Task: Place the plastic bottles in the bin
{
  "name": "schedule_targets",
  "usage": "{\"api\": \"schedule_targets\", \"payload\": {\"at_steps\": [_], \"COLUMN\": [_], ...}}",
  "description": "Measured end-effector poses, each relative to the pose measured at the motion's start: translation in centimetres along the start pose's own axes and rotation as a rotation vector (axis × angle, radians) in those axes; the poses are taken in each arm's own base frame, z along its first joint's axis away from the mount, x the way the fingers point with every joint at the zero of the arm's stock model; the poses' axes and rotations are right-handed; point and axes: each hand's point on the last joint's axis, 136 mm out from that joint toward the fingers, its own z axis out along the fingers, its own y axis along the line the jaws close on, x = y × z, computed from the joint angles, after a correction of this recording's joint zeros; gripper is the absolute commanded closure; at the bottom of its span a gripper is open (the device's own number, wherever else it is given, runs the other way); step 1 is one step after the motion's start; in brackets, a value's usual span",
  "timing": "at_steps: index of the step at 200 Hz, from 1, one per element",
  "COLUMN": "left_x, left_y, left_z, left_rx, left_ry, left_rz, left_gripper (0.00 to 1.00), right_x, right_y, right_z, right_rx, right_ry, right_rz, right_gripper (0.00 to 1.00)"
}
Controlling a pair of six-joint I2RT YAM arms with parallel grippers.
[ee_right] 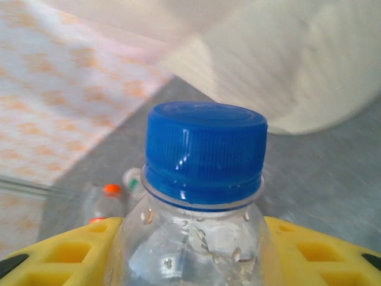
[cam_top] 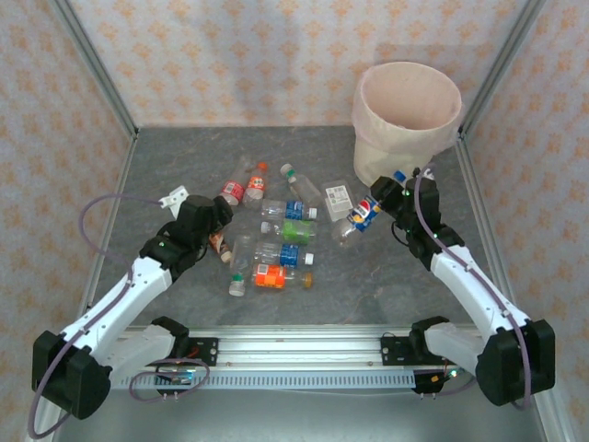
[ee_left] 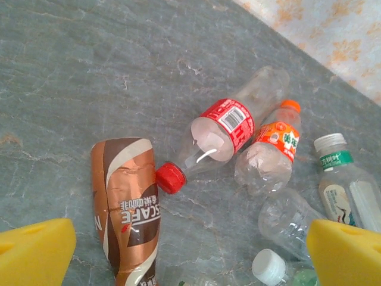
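Blue-capped bottle [ee_right: 205,179] clamped inside right hand [ee_right: 196,253]

A robotics test booth is being shown: wallpaper [cam_top: 230,55] printed with orange flowers is hung between bare aluminium posts [cam_top: 94,60], a grey stone-look tabletop [cam_top: 184,166] is boxed in, two arms [cam_top: 138,285] are bolted to a slotted metal rail [cam_top: 304,345], cables [cam_top: 110,199] are left looped, and plastic bottles [cam_top: 296,230] are strewn about.
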Motion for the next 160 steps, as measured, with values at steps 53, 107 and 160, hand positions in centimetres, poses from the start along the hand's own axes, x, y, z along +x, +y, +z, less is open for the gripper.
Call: {"api": "schedule_targets", "payload": {"at_steps": [53, 107, 160], "left_x": [1.1, 1.9, 2.0], "left_y": [-1.6, -2.6, -2.4], "left_z": [1.3, 1.4, 1.2], "left_rx": [0.016, 0.057, 0.052], "left_ry": [0.090, 0.144, 0.146], "left_rz": [0.039, 0.066, 0.068], "left_gripper": [0.00, 0.00, 0.00], "right_x": [-7.8, -14.2, -19.2], "right_y": [9.8, 15.5, 18.5], "right_z": [-2.3, -2.9, -2.9], "right_rx": [-0.218, -0.263, -0.211], "right_ry": [-0.199, -0.345, -0.444], "right_rz": [-0.129, -0.230, -0.320], "right_gripper": [0.47, 0.46, 0.44]}}
